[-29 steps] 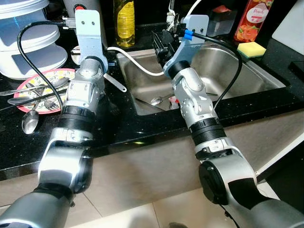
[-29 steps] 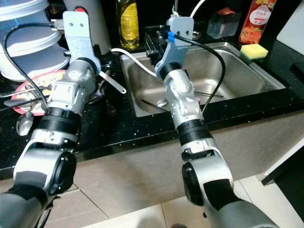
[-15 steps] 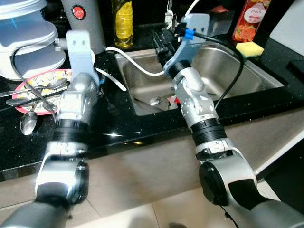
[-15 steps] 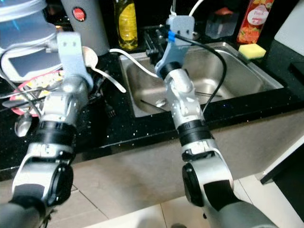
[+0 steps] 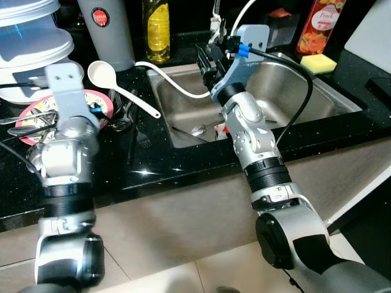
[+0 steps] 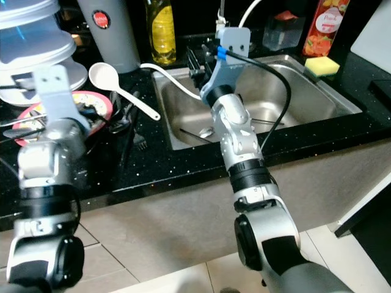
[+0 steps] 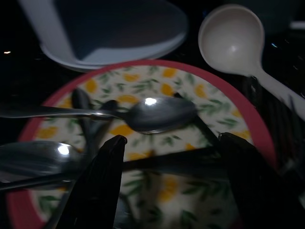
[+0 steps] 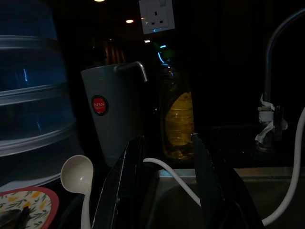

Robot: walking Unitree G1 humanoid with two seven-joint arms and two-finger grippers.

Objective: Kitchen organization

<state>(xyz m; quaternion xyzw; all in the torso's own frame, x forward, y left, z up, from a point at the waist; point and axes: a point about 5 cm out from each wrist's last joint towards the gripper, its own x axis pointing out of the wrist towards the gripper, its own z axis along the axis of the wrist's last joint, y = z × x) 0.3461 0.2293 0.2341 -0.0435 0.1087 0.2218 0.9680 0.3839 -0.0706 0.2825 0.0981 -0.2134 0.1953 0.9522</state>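
Note:
A red-rimmed flowered plate (image 7: 228,114) lies on the black counter at the left with several metal spoons (image 7: 159,114) across it. My left gripper (image 7: 172,140) hovers just above that plate, open, with nothing between its fingers. A white ladle (image 5: 104,73) rests beside the plate, its handle running toward the sink. My right gripper (image 5: 204,58) hangs open and holding nothing over the back left corner of the steel sink (image 5: 317,97). A spoon (image 5: 201,128) lies in the sink's bottom.
Stacked clear containers (image 5: 30,43) and a grey jug (image 5: 104,30) stand behind the plate. A yellow oil bottle (image 5: 157,27) is at the back. A sponge (image 5: 321,62) and a red juice bottle (image 5: 317,24) sit right of the sink. Dark forks (image 5: 122,116) lie near the ladle.
My left arm has swung left, from beside the sink's edge to over the plate, uncovering the ladle. The right arm has hardly moved.

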